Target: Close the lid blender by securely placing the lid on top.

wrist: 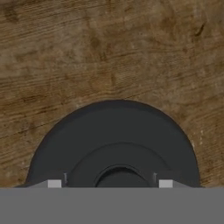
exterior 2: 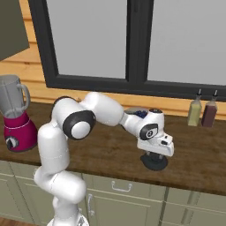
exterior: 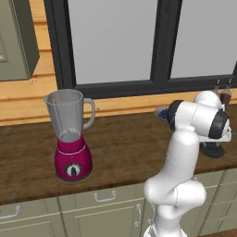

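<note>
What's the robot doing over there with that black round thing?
The robot's hand is down on the lid, a round black cap lying on the wooden counter. Its fingers sit on either side of the lid's middle knob, but I can't tell if they have gripped it yet. The blender stands far off at the other end of the counter, its jar open on top. So the lid hasn't been lifted or put on.

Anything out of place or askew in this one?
Only the expected: the blender stands upright with its jar open, and its lid lies flat on the counter far to the right, under the gripper. Nothing spilled.
</note>
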Motion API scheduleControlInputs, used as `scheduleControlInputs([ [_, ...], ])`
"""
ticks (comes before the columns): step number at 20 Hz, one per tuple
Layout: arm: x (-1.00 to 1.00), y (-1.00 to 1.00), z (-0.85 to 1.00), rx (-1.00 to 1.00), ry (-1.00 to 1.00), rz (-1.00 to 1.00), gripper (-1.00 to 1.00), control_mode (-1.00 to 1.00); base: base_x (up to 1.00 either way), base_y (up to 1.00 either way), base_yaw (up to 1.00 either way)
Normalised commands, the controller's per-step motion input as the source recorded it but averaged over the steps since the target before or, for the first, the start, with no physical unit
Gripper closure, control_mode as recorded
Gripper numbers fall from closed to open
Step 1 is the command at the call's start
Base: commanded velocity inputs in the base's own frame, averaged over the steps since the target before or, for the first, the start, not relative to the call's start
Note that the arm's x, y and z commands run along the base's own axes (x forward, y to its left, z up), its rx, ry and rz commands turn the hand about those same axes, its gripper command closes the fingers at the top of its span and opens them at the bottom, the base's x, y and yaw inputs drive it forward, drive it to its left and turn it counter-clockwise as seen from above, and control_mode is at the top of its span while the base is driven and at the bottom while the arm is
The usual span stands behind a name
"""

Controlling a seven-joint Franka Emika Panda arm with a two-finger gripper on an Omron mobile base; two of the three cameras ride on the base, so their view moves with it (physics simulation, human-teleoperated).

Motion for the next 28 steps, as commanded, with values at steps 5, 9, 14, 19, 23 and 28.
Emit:
scheduleControlInputs([
  [5, -0.93, 0.17, -1.0, 0.0, 0.0, 0.0, 1.0, -1.0, 0.0, 0.0, 0.0],
  [9, -0.94, 0.1, -1.0, 0.0, 0.0, 0.0, 1.0, -1.0, 0.0, 0.0, 0.0],
  [14, -0.64, 0.3, -0.72, 0.02, 0.0, 0.0, 1.0, -1.0, 0.0, 0.0, 0.0],
  [19, -0.58, 0.09, -0.41, 0.07, 0.0, 0.0, 1.0, -1.0, 0.0, 0.0, 0.0],
  [23, -0.71, -0.07, -0.59, 0.09, -0.01, 0.03, 1.0, -1.0, 0.0, 0.0, 0.0],
  [28, -0.5, 0.42, -0.94, 0.0, 0.01, 0.0, 1.0, -1.0, 0.0, 0.0, 0.0],
])
